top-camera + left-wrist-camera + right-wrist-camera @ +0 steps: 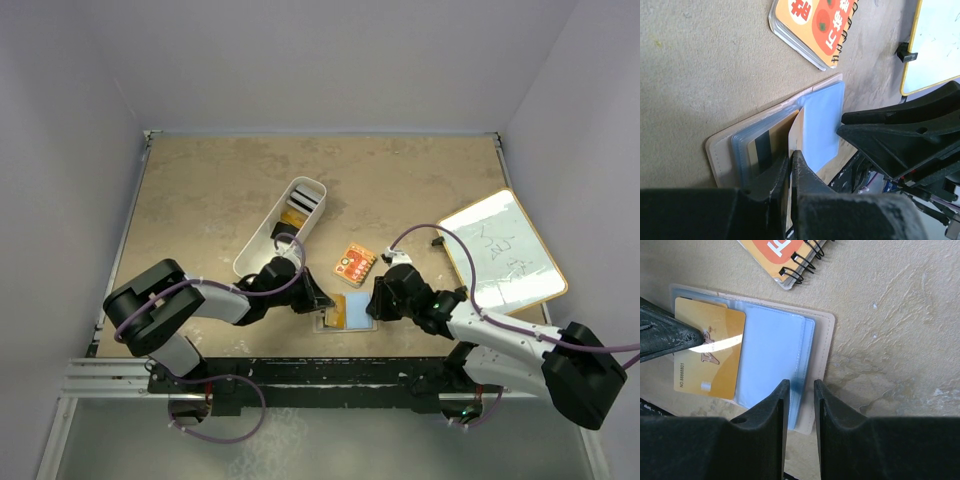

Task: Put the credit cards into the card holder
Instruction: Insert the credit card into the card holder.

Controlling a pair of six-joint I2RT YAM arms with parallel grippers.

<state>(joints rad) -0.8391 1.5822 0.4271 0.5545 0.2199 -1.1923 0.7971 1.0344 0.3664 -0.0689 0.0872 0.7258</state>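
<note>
The beige card holder (330,322) lies open on the table between both arms, its clear blue sleeves (772,355) fanned out. My left gripper (791,156) is shut on an orange-gold credit card (710,350), held on edge at the sleeves on the holder's left half (722,150). Another card with a black stripe (760,147) sits inside a sleeve there. My right gripper (800,385) hovers low over the holder's right rim (826,340), jaws a little apart, with only the sleeve edge showing below the gap. More credit cards (305,200) stand in the white bin.
The long white bin (262,240) lies behind the left gripper. An orange-red spiral-bound packet (355,264) rests just behind the holder. A whiteboard (505,250) with a small black piece (437,243) at its corner lies at the right. The table's near edge is close in front of the holder.
</note>
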